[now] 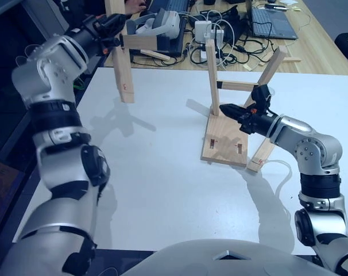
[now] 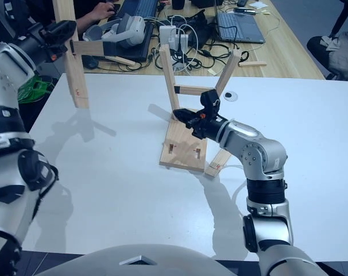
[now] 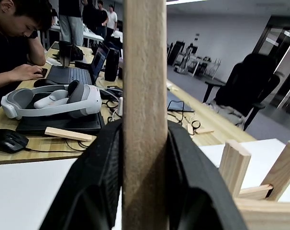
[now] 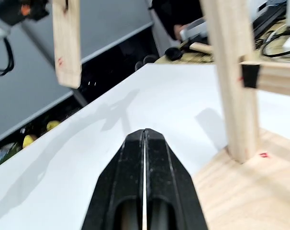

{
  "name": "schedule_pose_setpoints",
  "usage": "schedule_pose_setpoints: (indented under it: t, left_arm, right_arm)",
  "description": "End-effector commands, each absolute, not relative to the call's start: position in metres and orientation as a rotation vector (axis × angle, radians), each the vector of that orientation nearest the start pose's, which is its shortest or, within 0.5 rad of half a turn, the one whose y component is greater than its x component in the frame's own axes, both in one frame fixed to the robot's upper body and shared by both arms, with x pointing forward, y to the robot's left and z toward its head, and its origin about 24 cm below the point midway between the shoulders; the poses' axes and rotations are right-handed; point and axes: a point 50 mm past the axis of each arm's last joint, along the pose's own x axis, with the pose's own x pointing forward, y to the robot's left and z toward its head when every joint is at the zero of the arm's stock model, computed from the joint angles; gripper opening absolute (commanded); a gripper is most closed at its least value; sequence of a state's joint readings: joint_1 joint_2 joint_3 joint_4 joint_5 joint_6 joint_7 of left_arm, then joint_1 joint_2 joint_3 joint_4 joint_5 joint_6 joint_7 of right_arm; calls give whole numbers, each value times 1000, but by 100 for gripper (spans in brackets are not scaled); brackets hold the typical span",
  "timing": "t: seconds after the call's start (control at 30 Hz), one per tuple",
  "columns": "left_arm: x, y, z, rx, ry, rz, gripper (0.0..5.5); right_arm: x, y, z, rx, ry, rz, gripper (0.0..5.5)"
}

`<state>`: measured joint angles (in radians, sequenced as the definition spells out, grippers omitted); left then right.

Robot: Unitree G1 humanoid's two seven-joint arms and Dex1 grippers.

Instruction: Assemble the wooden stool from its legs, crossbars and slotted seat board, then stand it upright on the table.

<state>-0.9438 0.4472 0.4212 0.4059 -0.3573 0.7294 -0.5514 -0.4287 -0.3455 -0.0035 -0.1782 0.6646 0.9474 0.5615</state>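
The slotted seat board [image 1: 225, 146] lies flat on the white table [image 1: 162, 190]. One leg [image 1: 213, 80] stands upright in it, joined by a crossbar [image 1: 238, 86] to a second, leaning leg [image 1: 271, 72] whose lower end is set in the board. My right gripper [image 1: 224, 108] is shut and empty, its tip close to the upright leg's base [image 4: 233, 105]. High at the far left, my left gripper [image 1: 112, 29] is shut on another leg [image 1: 124, 77] with a crossbar [image 1: 142, 41] attached; this leg hangs clear above the table. The fingers [image 3: 104, 172] clamp that leg [image 3: 145, 86] from both sides.
Behind the table runs a wooden desk [image 1: 312, 52] with a headset [image 1: 159, 24], laptops [image 1: 271, 23], cables and a loose wooden piece [image 3: 68, 134]. The table's left edge [image 1: 76, 109] lies just beneath the raised leg. The front half of the table offers free room.
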Motion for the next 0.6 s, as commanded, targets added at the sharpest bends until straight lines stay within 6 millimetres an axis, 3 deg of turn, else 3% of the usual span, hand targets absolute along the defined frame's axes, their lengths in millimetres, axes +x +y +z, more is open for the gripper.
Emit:
schedule_pose_setpoints:
  t: [0.03, 0.17, 0.33, 0.47, 0.6]
  left_arm:
    - [356, 203, 228, -473, -183, -366, 104]
    - [344, 165, 223, -630, -250, -378, 104]
    - [338, 148, 219, -691, -226, -392, 104]
    - [331, 146, 218, -713, -202, -414, 104]
    - [324, 145, 215, -757, -173, -414, 104]
  right_arm:
    - [269, -81, 161, 305, 336, 1212, 0]
    - [273, -37, 177, 354, 305, 1302, 0]
    - [282, 0, 180, 245, 227, 1295, 0]
    - [297, 1, 176, 187, 158, 1177, 0]
    - [327, -19, 175, 136, 84, 1025, 0]
